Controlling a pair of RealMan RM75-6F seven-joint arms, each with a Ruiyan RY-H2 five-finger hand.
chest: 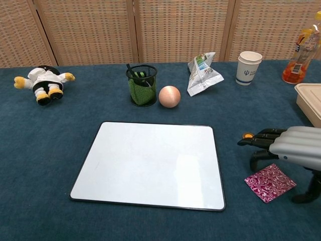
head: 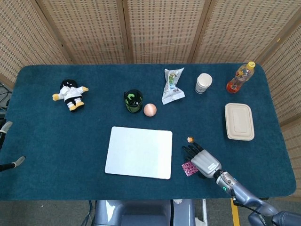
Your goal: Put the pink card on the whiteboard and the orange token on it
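Observation:
The pink patterned card (chest: 270, 182) (head: 189, 168) lies flat on the blue cloth, right of the whiteboard (chest: 150, 163) (head: 139, 151). My right hand (chest: 284, 148) (head: 201, 160) hovers just over the card's far edge, fingers spread and pointing left, holding nothing. The small orange token (chest: 247, 135) (head: 190, 139) sits on the cloth just beyond the fingertips. The whiteboard is bare. My left hand just shows at the far left edge of the head view.
Along the back stand a plush doll (chest: 44, 80), a green mesh pen cup (chest: 141, 85), a pinkish ball (chest: 169, 96), a crumpled snack bag (chest: 202, 68), a paper cup (chest: 249, 67) and an orange drink bottle (chest: 300, 52). A beige lidded box (head: 239, 121) lies right.

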